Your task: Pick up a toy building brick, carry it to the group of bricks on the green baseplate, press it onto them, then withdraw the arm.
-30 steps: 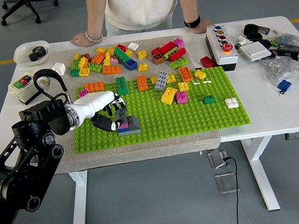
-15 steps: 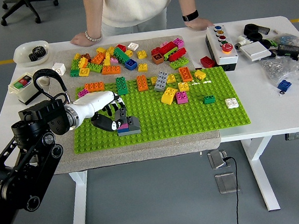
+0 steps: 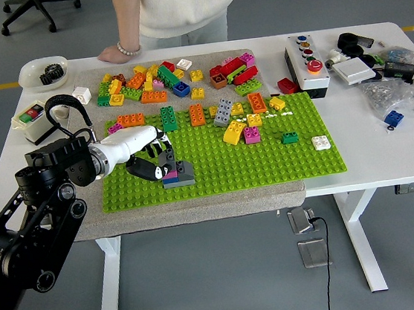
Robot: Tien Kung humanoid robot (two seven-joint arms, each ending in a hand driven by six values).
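Observation:
The green baseplate (image 3: 267, 159) lies on a grey mat on the white table. My left hand (image 3: 151, 157), white with black fingers, rests over the plate's left part with its fingers curled on a small stack of grey, pink and blue bricks (image 3: 177, 175) that sits on the plate. Several bricks stand along the plate's far edge, among them an orange one (image 3: 197, 114), a grey one (image 3: 223, 113) and a yellow one (image 3: 234, 132). A loose pile of bricks (image 3: 161, 81) lies on the mat behind the plate. My right arm is out of view.
A person stands at the far side with one hand (image 3: 117, 53) on the table. A white bowl (image 3: 43, 73) and a button box (image 3: 31, 121) are at the far left. A control box (image 3: 307, 65), black parts and plastic bags (image 3: 398, 92) are at the right.
The person has shifted left and lifted the hand with the black watch off the table. My left hand has stayed on the brick stack.

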